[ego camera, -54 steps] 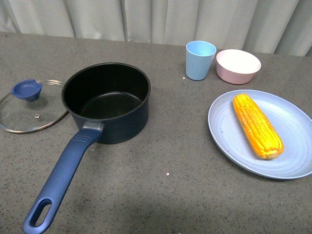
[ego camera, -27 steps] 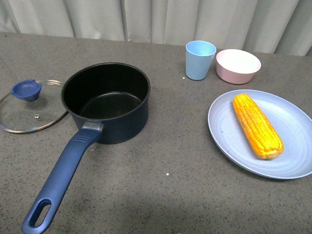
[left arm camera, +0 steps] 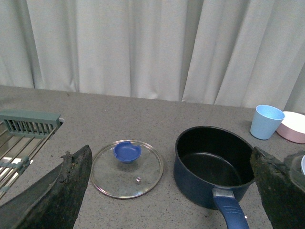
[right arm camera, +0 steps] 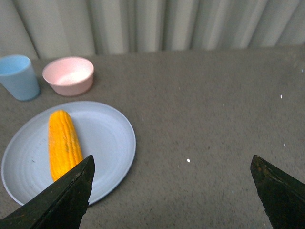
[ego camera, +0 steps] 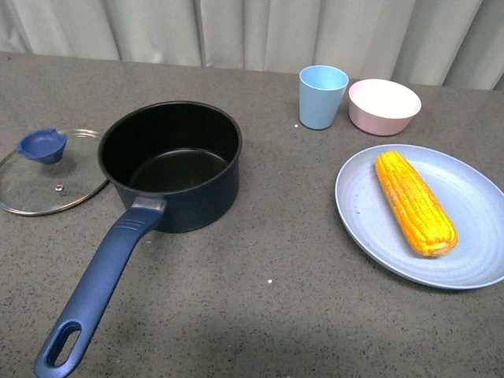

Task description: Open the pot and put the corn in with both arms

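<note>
The dark navy pot (ego camera: 171, 164) stands open and empty at the table's left-centre, its long blue handle (ego camera: 94, 295) pointing to the front edge. Its glass lid (ego camera: 49, 175) with a blue knob lies flat to the pot's left. The corn (ego camera: 415, 202) lies on a light blue plate (ego camera: 472, 260) at the right. Neither arm shows in the front view. My left gripper (left arm camera: 171, 191) is open and empty, above the table, facing the pot (left arm camera: 213, 164) and lid (left arm camera: 127, 162). My right gripper (right arm camera: 171, 191) is open and empty, with the corn (right arm camera: 64, 143) by one finger.
A light blue cup (ego camera: 321, 96) and a pink bowl (ego camera: 383, 105) stand behind the plate. A grey-green rack (left arm camera: 26, 129) shows at the table's far left in the left wrist view. White curtains hang behind the table.
The front view has shifted very slightly. The pot, lid, corn and plate have not moved.
</note>
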Controlling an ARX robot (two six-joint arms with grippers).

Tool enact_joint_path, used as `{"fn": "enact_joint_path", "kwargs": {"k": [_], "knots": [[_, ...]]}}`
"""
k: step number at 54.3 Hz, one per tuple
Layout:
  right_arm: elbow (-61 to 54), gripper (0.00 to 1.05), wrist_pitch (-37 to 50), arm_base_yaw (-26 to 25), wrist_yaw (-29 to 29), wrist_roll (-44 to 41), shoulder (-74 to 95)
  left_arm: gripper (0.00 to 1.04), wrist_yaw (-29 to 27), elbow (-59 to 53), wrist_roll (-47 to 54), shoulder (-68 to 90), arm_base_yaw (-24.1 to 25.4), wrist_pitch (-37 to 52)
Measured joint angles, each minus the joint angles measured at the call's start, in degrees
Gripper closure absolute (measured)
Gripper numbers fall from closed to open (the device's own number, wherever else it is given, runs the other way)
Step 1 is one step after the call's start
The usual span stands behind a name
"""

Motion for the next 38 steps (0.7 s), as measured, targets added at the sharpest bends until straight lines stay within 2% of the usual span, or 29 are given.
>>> {"fn": "enact_joint_path", "kwargs": {"k": [8, 14, 29, 38], "knots": [[6.1, 0.09, 7.9, -4.7, -11.6, -2.7, 20.7, 0.06, 0.0, 0.0, 0.0, 0.0, 0.0, 0.0], [10.5, 0.09, 8.3, -5.4, -16.2, -4.7, 31.9, 0.06, 0.0, 0.0, 0.0, 0.0, 0.0, 0.0], [22.4, 0.09, 6.8, -3.1, -17.8, -10.6, 54.2, 0.06, 0.0, 0.0, 0.0, 0.0, 0.0, 0.0], [28.5, 0.09, 7.3, -1.2, -18.4, -10.4, 65.4, 0.06, 0.0, 0.0, 0.0, 0.0, 0.0, 0.0]]}}
